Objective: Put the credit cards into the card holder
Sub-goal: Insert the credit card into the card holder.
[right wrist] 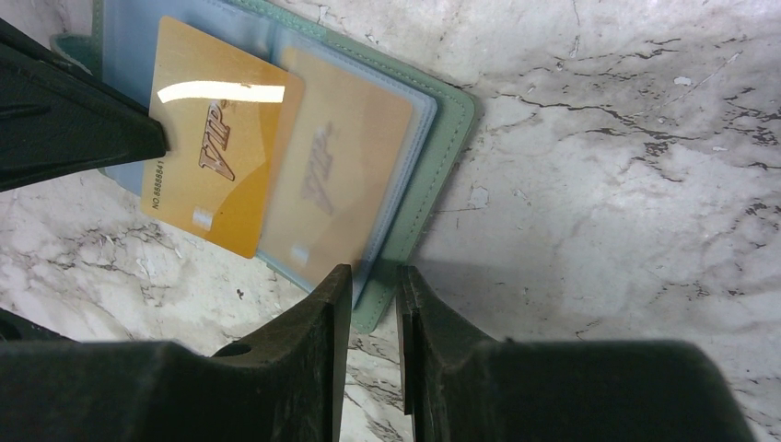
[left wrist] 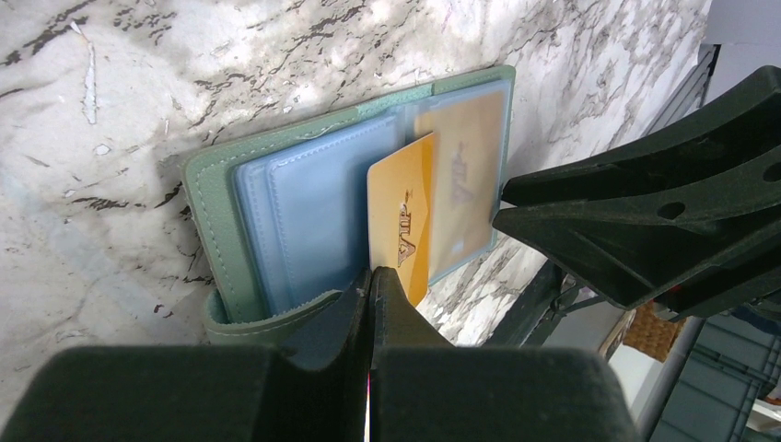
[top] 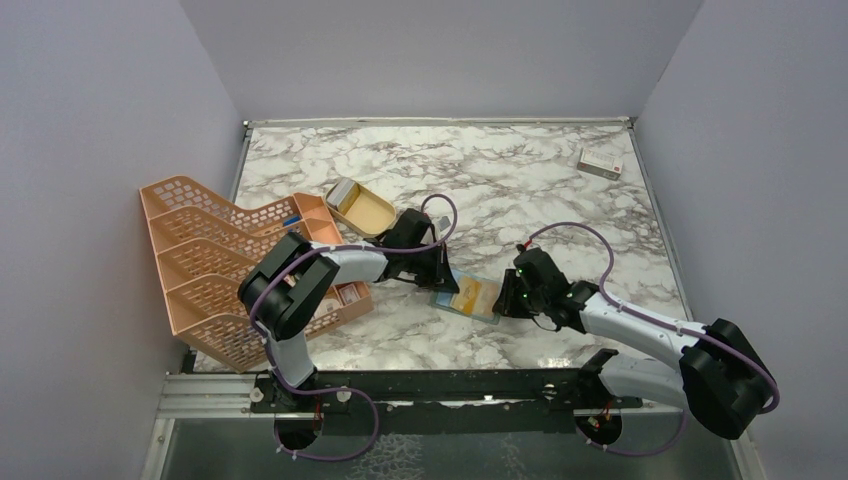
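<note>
The card holder lies open on the marble, grey-green outside with pale blue sleeves inside. One tan-orange credit card sits inside the clear sleeve. A second gold credit card lies slanted across the middle of the card holder and overlaps that sleeve. My left gripper is shut on this card's edge; it also shows in the right wrist view. My right gripper has its jaws a narrow gap apart at the card holder's corner. One fingertip rests over the sleeve edge.
A peach wire file rack stands at the left. An open gold oval tin lies behind the left arm. A white box with a red mark lies at the back right. Walls close in the table on three sides.
</note>
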Controlling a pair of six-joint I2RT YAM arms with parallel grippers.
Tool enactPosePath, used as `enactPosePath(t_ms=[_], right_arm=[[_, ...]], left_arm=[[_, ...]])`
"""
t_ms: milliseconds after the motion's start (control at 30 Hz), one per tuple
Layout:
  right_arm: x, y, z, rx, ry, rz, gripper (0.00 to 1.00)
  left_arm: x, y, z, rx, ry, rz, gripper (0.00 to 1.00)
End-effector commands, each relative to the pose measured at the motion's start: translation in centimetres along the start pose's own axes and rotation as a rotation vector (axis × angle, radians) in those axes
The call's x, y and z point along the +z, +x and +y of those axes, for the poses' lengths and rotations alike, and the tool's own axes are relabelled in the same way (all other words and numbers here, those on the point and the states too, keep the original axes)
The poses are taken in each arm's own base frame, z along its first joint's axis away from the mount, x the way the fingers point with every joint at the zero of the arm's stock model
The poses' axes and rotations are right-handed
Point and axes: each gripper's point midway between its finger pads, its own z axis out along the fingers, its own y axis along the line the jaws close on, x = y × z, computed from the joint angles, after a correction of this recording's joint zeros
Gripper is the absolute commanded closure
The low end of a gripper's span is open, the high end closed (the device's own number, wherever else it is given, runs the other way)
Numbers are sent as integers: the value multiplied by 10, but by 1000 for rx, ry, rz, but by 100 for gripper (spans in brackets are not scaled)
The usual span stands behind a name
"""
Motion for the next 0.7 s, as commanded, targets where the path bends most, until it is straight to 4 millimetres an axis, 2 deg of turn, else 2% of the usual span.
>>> enactPosePath(t_ms=[0,200,467,667], right_arm=[[-5,-10,13,17,-32,-22,75],[-7,-13,19,51,-52,-31,75],[5,1,8,77,-18,7,75],[5,6,4,85,-17,15,75]], left_arm=[[6,0,-4,-58,27,-11,100],[9,0,5,-93,5,-53,100],[10,-4,8,-92,-3,-87,100],[9,-6,10,-87,-17,-107,100]])
